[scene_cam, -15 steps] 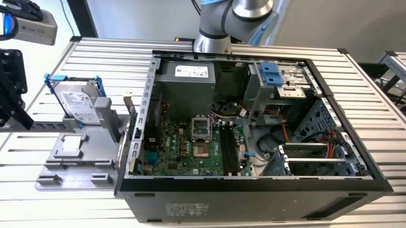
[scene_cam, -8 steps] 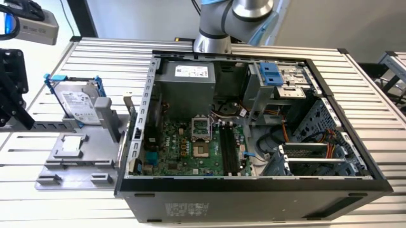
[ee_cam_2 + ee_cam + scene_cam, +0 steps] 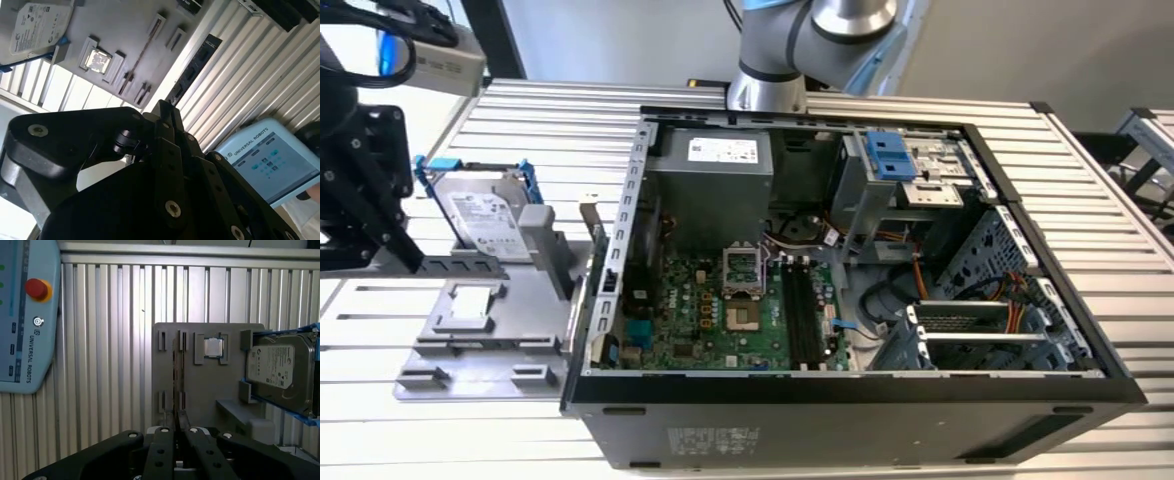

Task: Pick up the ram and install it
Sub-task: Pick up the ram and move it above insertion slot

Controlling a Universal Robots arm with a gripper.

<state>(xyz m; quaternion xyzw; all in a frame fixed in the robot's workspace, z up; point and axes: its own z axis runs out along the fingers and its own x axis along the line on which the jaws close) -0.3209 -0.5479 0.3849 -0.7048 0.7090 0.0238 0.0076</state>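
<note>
Overhead, your gripper (image 3: 176, 415) holds a ram stick, fingers (image 3: 165, 440) together, above another ram (image 3: 175, 370) standing along the grey tray's (image 3: 200, 385) edge; likely light, stiff, brittle: pinch its flat faces mid-length.

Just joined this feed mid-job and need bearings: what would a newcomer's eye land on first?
An open computer case, motherboard exposed, takes the middle of the exterior view. At that view's left, a grey fixture plate carries a hard drive in a blue frame and a small square chip. In the first wrist view the gripper lines up with the ram, standing on edge in that plate.
</note>
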